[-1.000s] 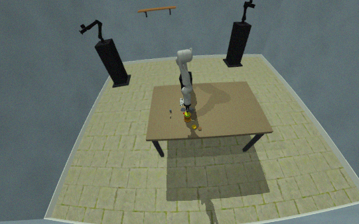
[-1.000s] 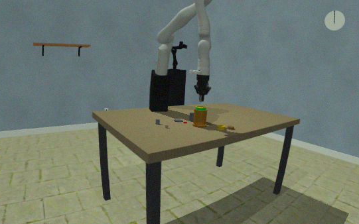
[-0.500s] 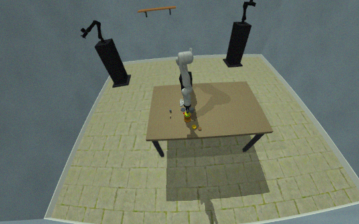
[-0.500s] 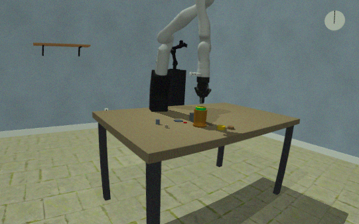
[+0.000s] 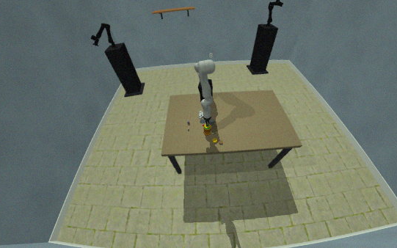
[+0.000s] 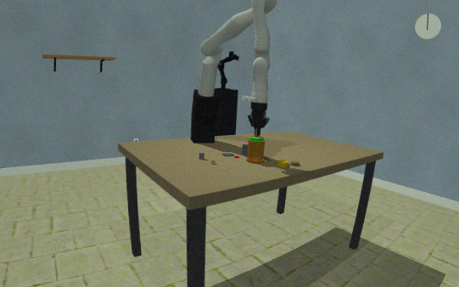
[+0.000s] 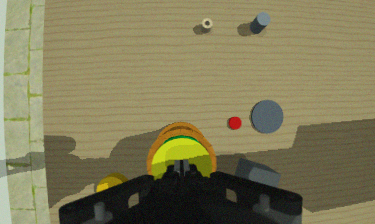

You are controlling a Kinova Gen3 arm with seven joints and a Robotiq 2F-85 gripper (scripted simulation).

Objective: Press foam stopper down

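The pressing step is judged in hand: the tool (image 6: 257,132), clenched on nothing, is poised at the yellow foam stopper (image 7: 180,152). A measured, shallow push is called for. The stopper is seen proud of the upright orange jar (image 6: 255,152), mid-surface (image 6: 195,182).

The wooden table (image 6: 322,153) carries an orange jar (image 6: 255,152) and perhaps six small bits.
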